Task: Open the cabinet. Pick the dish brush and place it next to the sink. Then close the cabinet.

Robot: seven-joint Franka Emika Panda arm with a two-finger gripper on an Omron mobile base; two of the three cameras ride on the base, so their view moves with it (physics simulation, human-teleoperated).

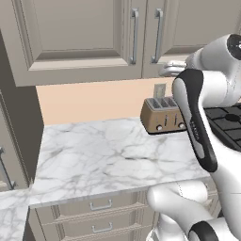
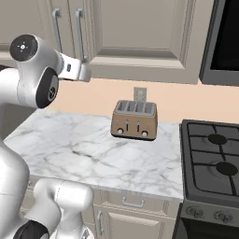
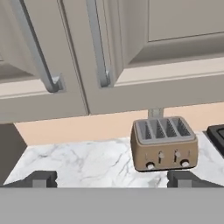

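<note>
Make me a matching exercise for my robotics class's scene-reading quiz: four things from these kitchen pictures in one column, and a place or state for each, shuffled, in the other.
Things:
1. cabinet
2. toaster
3. stove
4. gripper

Places or states:
A. open, holding nothing, pointed at the cabinet's handles
B. on the marble counter, against the back wall
C. both doors shut, above the counter
D. to the right of the counter, dark burners on top

Pairs: 1-C, 2-B, 3-D, 4-A
</note>
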